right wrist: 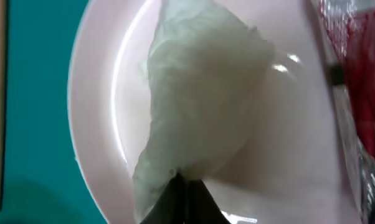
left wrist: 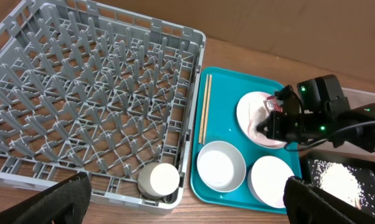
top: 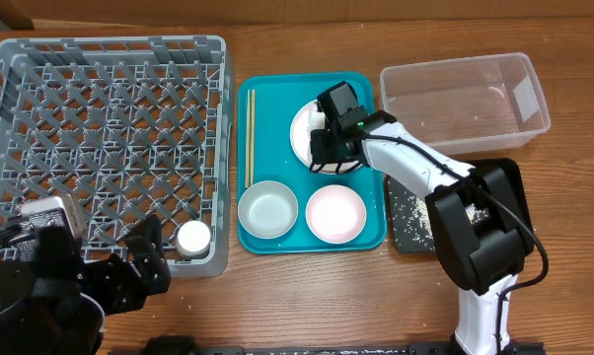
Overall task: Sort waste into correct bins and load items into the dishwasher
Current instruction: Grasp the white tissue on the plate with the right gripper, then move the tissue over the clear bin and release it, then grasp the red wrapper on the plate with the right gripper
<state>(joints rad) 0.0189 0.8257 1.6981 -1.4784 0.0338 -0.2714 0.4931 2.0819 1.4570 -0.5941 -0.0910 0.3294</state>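
Observation:
My right gripper (top: pixel 329 148) is down on the large white plate (top: pixel 300 131) on the teal tray. In the right wrist view its fingers (right wrist: pixel 184 190) are shut on the crumpled white tissue (right wrist: pixel 200 106) lying on that plate (right wrist: pixel 281 155). The red wrapper (right wrist: pixel 362 62) lies at the plate's right edge and also shows in the left wrist view (left wrist: pixel 275 104). My left gripper (top: pixel 139 258) is open and empty (left wrist: pixel 187 193) at the near corner of the grey dish rack (top: pixel 110 138), where the small white cup (top: pixel 192 238) stands. The chopsticks (top: pixel 249 138), the pale bowl (top: pixel 267 210) and the second small bowl lie on the tray.
The teal tray (top: pixel 277 108) sits right of the rack. The clear tub (top: pixel 465 99) stands at the back right. The black tray (top: pixel 408 212), with loose rice grains on it, lies right of the teal tray, partly under my right arm.

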